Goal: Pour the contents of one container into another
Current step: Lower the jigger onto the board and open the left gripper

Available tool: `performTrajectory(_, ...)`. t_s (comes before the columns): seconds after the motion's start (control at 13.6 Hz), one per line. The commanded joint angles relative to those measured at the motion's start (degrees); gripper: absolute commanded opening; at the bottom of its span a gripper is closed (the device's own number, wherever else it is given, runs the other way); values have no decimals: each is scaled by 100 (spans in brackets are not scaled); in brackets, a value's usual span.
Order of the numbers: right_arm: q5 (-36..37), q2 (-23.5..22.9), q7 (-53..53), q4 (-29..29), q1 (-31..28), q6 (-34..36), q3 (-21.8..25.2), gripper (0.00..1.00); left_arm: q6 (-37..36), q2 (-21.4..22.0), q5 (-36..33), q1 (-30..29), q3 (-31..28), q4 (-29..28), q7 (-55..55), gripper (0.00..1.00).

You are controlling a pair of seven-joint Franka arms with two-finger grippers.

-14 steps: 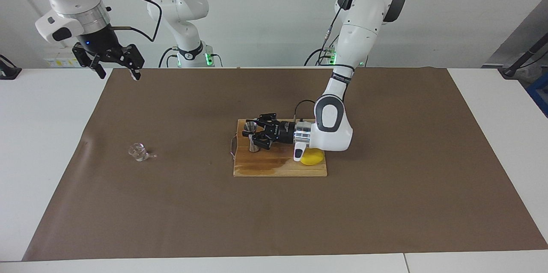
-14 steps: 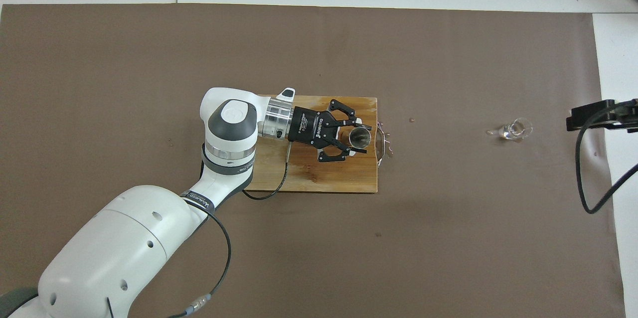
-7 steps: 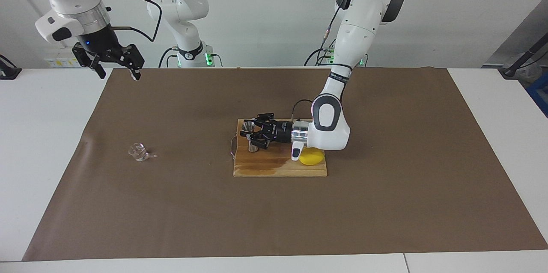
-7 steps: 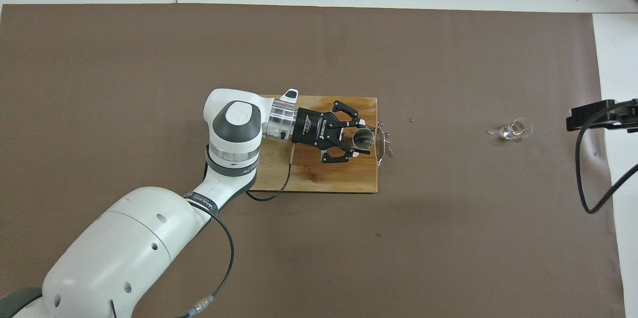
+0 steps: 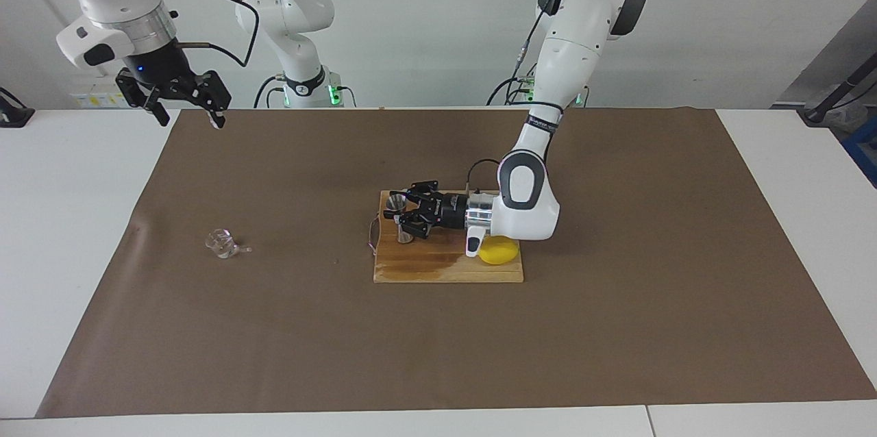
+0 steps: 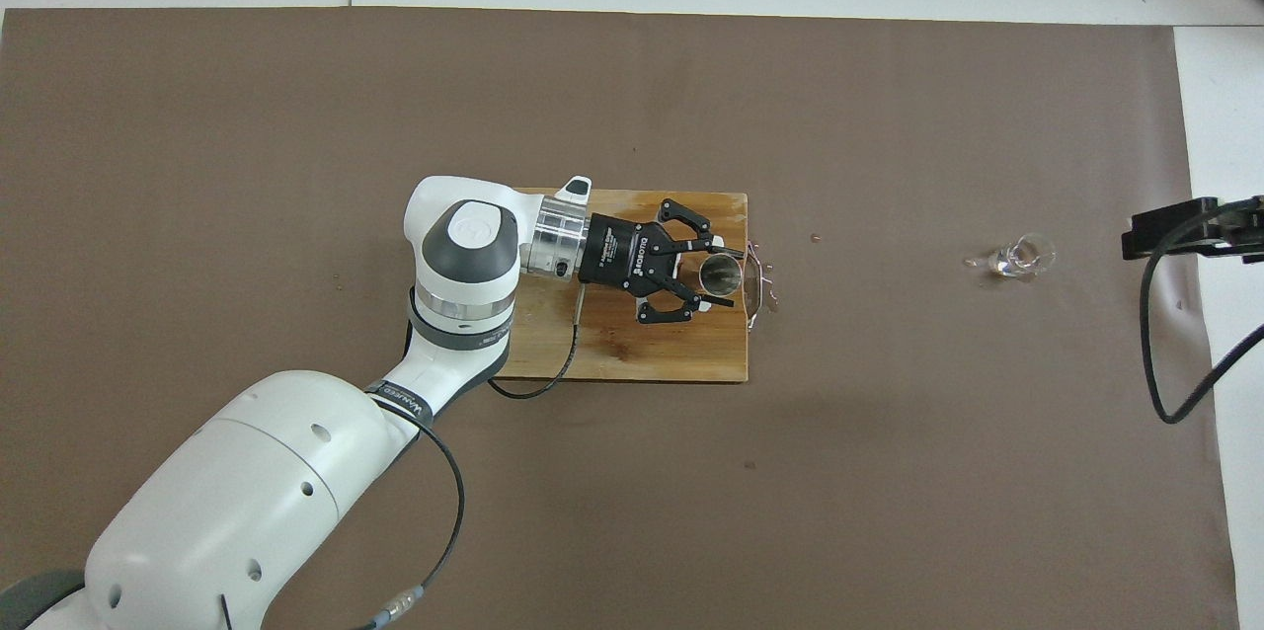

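The wooden board [image 5: 449, 266] is crowded by the left gripper [image 5: 397, 219] around the steel jigger [image 5: 397, 204] and by a lemon [image 5: 498, 251] under the wrist. Bare brown paper [image 5: 342, 355] is left around the clear glass cup [image 5: 220, 243], well apart from the board.

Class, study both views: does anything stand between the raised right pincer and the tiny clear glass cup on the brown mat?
Nothing visible does. The right pincer hangs open above the mat's edge; the glass cup stands alone on bare brown mat. The jigger, board and left pincer are mid-table, aside.
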State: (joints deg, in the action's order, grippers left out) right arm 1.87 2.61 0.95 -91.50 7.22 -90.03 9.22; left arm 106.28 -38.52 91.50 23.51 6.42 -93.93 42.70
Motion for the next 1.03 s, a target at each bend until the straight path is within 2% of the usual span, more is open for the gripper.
performTrajectory(0.0, 59, 108, -51, -70, -27, 56, -52, 100, 94, -77, 131, 110, -97, 59, -16, 81)
performTrajectory(0.29, 59, 108, -51, -70, -27, 56, -52, 100, 94, -77, 131, 110, -105, 59, 71, 100)
performTrajectory(0.95, 59, 108, -51, -70, -27, 56, -52, 100, 94, 11, 271, 92, -219, 200, 677, 100)
